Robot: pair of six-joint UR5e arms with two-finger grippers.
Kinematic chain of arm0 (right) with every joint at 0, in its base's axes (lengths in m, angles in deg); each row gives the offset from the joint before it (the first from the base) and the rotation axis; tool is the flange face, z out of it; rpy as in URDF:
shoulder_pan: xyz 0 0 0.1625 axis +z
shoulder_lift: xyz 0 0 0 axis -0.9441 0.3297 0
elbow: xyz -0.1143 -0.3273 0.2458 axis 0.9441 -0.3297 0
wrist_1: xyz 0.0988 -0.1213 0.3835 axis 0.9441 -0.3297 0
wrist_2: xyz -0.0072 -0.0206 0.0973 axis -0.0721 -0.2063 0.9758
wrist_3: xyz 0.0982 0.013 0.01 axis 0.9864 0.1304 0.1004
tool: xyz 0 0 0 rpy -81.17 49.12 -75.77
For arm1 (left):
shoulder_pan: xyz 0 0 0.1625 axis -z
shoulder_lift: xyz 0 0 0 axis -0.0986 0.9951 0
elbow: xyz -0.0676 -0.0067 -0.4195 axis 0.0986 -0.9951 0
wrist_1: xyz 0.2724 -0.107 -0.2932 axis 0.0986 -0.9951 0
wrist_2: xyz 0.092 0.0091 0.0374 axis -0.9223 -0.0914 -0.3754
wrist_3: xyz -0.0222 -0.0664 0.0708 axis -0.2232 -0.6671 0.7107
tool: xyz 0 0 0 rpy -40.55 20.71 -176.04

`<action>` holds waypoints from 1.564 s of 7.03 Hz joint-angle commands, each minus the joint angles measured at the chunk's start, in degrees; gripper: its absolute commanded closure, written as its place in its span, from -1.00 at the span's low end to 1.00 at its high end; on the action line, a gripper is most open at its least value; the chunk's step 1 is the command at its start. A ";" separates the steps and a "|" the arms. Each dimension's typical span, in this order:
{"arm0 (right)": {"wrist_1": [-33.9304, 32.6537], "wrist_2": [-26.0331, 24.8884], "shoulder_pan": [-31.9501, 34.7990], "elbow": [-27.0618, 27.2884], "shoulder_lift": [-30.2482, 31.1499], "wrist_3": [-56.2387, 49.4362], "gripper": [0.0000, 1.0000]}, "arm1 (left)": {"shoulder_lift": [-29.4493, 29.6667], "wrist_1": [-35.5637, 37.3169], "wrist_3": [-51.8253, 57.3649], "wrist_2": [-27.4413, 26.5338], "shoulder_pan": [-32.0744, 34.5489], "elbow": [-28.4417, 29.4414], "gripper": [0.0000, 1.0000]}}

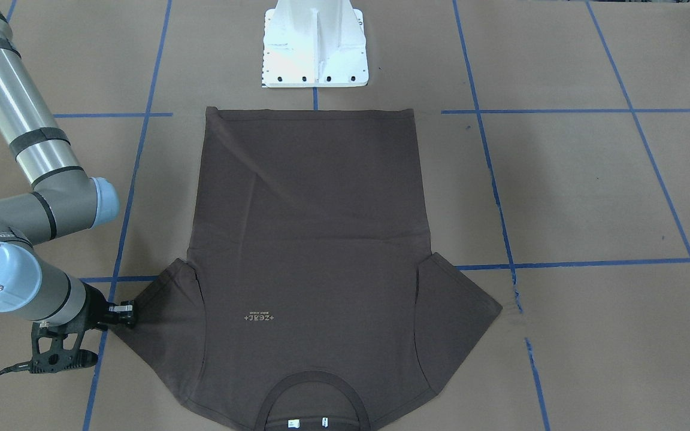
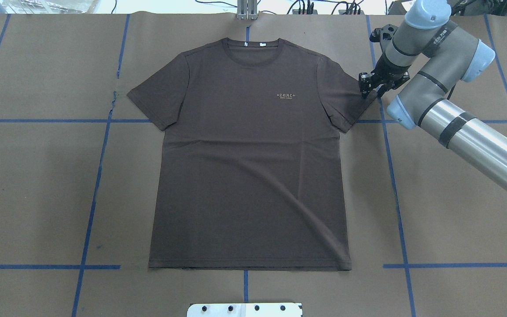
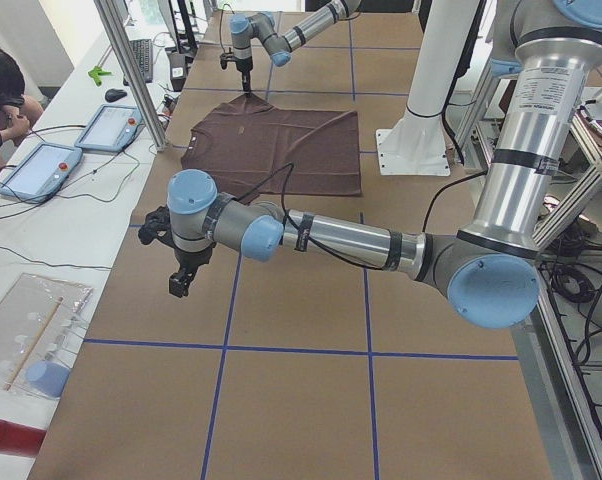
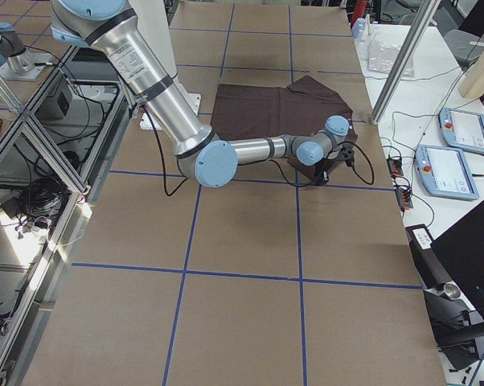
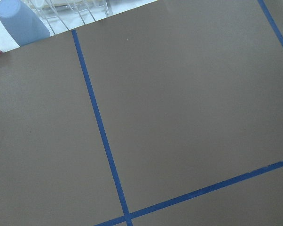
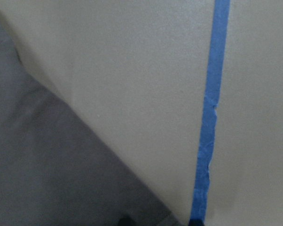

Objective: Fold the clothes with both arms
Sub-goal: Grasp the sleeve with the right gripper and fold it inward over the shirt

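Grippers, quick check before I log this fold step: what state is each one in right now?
Left gripper: cannot tell, since only the side view shows it.
Right gripper: open at the T-shirt sleeve tip, gripping nothing.

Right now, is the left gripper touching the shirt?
No, the left gripper hangs over bare paper, well apart from the shirt.

text | T-shirt (image 2: 249, 154) | chest lettering (image 2: 286, 95) | reads "+ZEAL+"

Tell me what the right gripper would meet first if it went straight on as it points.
Probably the T-shirt, at its sleeve edge under the right gripper; it might touch the brown paper beside it.
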 commanded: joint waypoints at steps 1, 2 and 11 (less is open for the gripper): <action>0.06 0.07 -0.40 0.19 -0.41 -0.06 1.00 | 0.39 0.21 0.00 0.00 -0.01 -0.01 -1.00; 0.14 0.07 -0.40 0.54 -0.49 -0.40 1.00 | 0.48 0.13 -0.09 0.00 -0.01 -0.01 -1.00; 0.85 -8.54 -7.69 2.65 -13.77 -0.05 0.39 | 1.53 0.30 -0.18 0.00 -0.01 0.60 -1.00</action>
